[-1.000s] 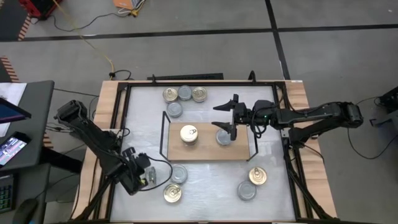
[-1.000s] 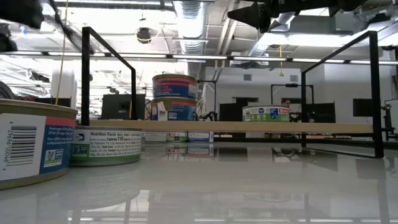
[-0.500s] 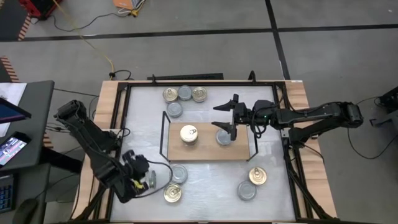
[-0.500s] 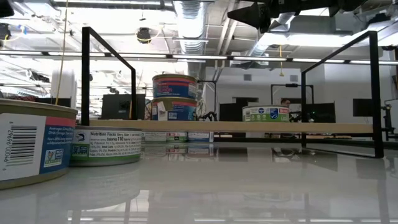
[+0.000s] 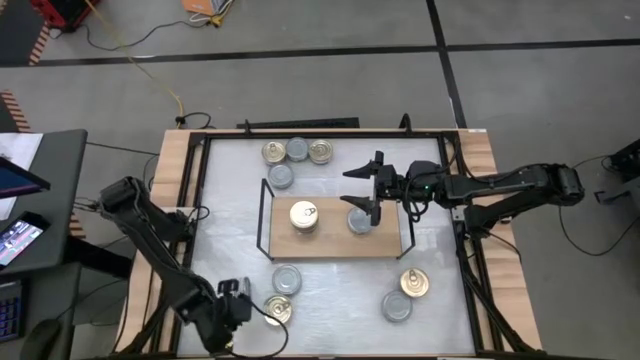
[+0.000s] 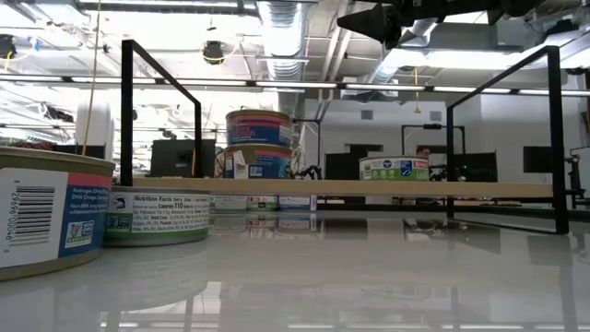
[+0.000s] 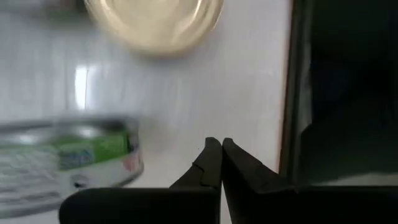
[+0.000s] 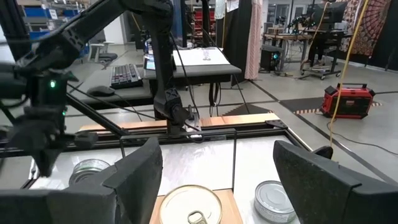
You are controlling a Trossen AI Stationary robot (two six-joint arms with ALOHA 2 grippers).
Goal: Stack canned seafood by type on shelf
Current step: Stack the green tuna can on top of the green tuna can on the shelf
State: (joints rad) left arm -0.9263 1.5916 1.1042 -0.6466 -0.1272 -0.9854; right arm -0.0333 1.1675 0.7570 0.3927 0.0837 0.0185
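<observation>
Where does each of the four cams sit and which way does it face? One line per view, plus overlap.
High: overhead, looking straight down on the table; both arms show, left gripper at the near edge, right gripper over the shelf.
Low: tabletop height, level across to the shelf; an arm shows dark at the top.
Left wrist: looks down on the table past shut fingers.
Right wrist: looks across the shelf at the left arm, open fingers in front.
Shared: the gold-lidded stack.
</observation>
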